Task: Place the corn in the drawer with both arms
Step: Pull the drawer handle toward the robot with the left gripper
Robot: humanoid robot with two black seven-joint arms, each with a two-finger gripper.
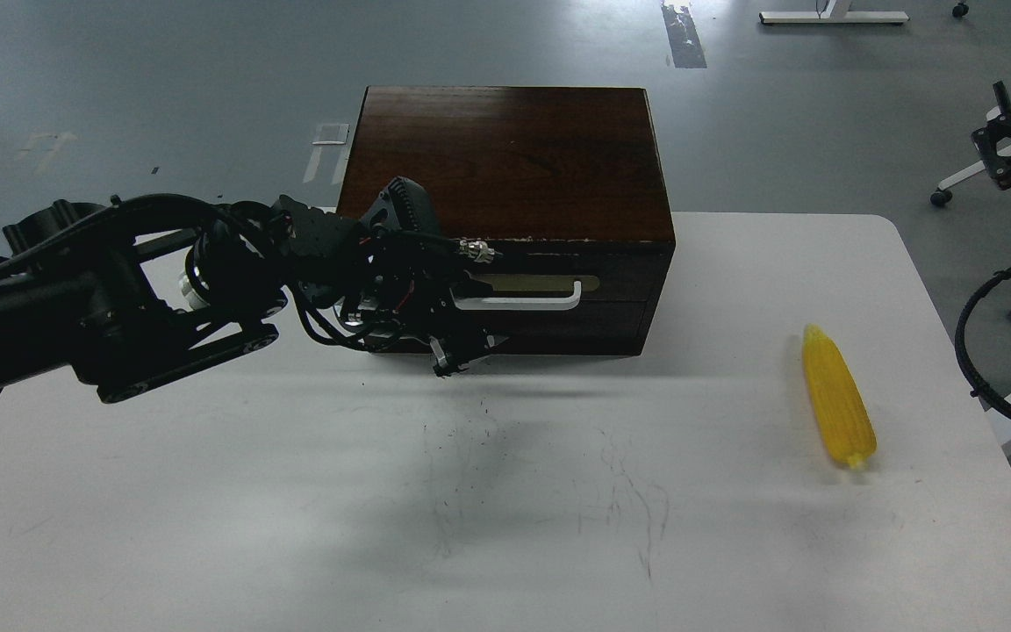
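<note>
**Left gripper at the drawer handle, corn lying off to the right**

At the front face of the wooden box (505, 167), toward 11 o'clock from the table's centre, the left gripper (457, 303) sits against the left end of the white bar handle (527, 301). One finger (479, 252) reaches over the top of the handle plate and another finger shows below, near the box's bottom edge, at about 6 o'clock from the first. The dark parts overlap so much that I cannot tell whether the jaws are clamped on the handle or merely spread around it. The left arm (102, 307) comes in from 9 o'clock, low over the table. The right gripper does not appear; only some black hardware and loose black cables (984, 351) show at the 3 o'clock edge.

The drawer (558, 298) looks flush with the box front, shut. The corn (837, 397) lies flat on the table at about 4 o'clock from the box, well apart from it, its narrow tip pointing toward 12 o'clock and its blunt end toward 5 o'clock.

The white table (295, 527) carries faint dark scuffs near its middle. Beyond it lies a grey floor (163, 79) with tape marks, a white stand base at 1 o'clock and a wheeled chair base at 2 o'clock.

The corn rests near the table's right edge. A broad bare stretch of tabletop runs from the box front to the near edge at 6 o'clock.
</note>
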